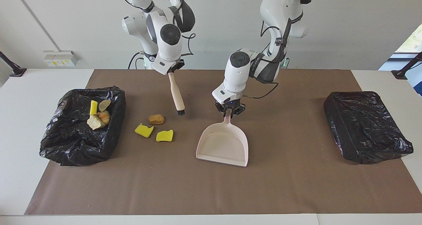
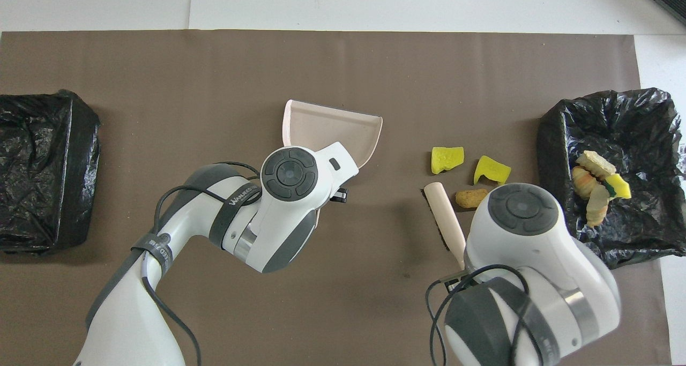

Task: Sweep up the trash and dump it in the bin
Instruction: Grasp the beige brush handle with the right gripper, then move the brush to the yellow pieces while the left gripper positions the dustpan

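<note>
Trash (image 1: 156,119) lies on brown mat (image 1: 211,192) — white walls.

Left gripper (image 1: 229,112) lowered mid-table, fingers pinched together; right gripper (image 1: 171,70) raised, wrist tilted, fingers clamped shut.

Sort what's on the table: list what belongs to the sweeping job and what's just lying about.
In the job: three loose scraps, dustpan in the left gripper, brush in the right gripper, open bin with four scraps inside.

Lying about: closed black bag at the left arm's end.
</note>
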Robot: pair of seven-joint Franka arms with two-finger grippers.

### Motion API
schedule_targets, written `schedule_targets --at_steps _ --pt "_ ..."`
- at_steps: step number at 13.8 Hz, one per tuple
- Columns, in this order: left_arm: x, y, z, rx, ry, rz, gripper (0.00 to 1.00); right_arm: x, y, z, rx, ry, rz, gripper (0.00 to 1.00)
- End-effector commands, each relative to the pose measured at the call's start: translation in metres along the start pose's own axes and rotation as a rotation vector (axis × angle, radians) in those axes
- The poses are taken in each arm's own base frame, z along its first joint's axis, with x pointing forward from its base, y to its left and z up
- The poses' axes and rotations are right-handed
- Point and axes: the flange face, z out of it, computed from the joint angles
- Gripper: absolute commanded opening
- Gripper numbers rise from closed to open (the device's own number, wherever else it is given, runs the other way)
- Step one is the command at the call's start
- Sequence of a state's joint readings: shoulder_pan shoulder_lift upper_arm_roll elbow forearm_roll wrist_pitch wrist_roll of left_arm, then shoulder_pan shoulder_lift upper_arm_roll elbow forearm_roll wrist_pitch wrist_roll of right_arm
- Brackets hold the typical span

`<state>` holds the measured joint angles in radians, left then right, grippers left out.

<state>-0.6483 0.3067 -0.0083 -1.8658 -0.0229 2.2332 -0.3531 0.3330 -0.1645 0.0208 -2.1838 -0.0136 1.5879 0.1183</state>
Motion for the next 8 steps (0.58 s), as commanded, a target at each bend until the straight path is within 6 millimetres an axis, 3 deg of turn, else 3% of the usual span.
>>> schedule_targets --at_steps 1,3,6,8 --pt "-0.008 -0.015 -0.027 0.019 -0.028 0.114 0.00 0.013 0.051 -0.005 0.013 0.055 0.059 0.00" --pt "-0.015 -0.023 -0.046 0.025 -0.070 0.266 0.00 0.029 0.079 -0.003 0.027 0.124 0.112 0.00" --pt "-0.014 -0.041 -0.046 0.021 -0.110 0.490 0.00 0.055 0.131 0.017 0.008 0.164 0.196 0.00" --pt "-0.015 -0.043 -0.045 0.016 -0.124 0.574 0.00 0.071 0.137 0.038 0.017 0.143 0.233 0.00"
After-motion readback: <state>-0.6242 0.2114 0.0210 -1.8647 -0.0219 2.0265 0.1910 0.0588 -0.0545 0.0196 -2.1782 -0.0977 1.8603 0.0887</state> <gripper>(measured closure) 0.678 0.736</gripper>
